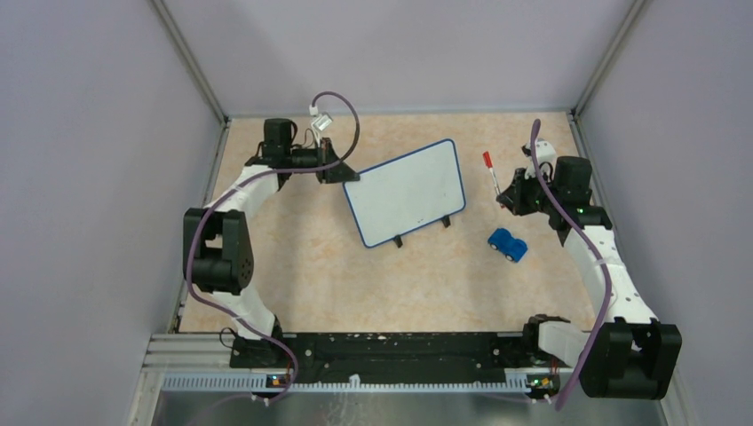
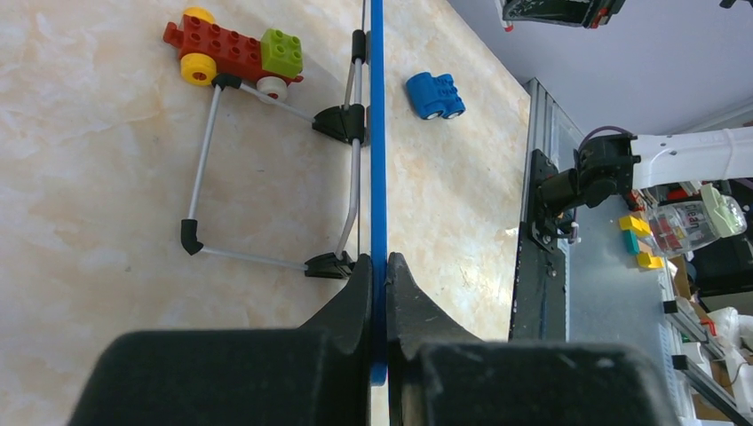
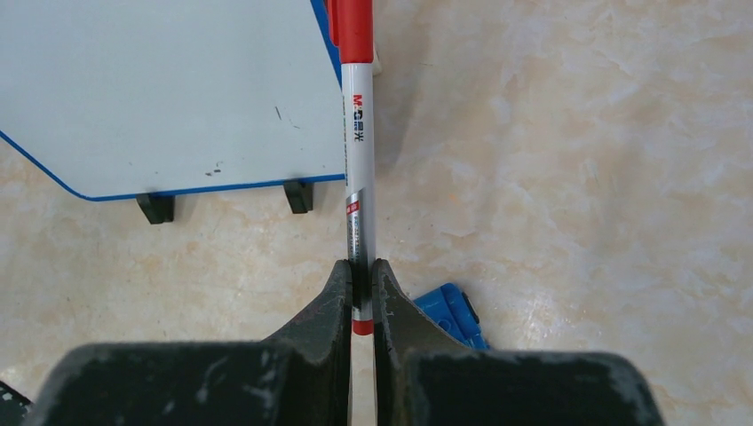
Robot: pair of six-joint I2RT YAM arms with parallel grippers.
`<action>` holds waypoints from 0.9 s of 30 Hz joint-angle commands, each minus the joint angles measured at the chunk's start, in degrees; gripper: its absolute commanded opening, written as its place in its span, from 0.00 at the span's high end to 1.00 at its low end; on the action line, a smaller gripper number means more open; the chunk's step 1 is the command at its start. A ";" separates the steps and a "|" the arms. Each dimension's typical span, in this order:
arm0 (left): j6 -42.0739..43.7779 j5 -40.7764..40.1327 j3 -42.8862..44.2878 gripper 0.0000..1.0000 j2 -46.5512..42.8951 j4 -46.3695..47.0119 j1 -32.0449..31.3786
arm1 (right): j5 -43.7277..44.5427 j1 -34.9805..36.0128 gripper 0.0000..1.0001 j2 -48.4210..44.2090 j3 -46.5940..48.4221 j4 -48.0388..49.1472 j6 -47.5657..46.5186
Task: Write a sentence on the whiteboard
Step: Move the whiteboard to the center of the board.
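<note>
The whiteboard [image 1: 407,191], white with a blue rim and small black feet, stands propped at the middle of the table. Its face is blank apart from a few tiny dark specks; no sentence shows on it. My left gripper [image 1: 342,173] is shut on its left blue rim; in the left wrist view the rim [image 2: 377,133] runs edge-on between my jaws [image 2: 379,266]. My right gripper [image 1: 508,197] is shut on a white marker [image 1: 491,173] with a red end, held right of the board and apart from it. In the right wrist view the marker [image 3: 357,133] sticks out from my jaws [image 3: 360,271] beside the board [image 3: 169,89].
A blue toy car [image 1: 507,245] sits on the table below my right gripper and shows in the right wrist view [image 3: 453,311]. Behind the board are its wire stand [image 2: 209,151] and a red brick vehicle [image 2: 233,53]. Grey walls enclose the table.
</note>
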 commanded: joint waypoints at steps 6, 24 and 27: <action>-5.41 -0.65 -8.01 1.00 -9.23 4.62 -0.75 | -0.94 -0.42 1.00 -0.14 1.13 1.87 0.02; -19.39 -8.61 -17.87 1.00 -15.26 11.99 -6.69 | -0.96 -0.40 1.00 -0.76 1.13 1.69 0.10; -19.75 -9.85 -18.68 1.00 -15.65 11.88 -7.07 | -1.18 -0.44 1.00 -0.86 1.15 1.66 0.08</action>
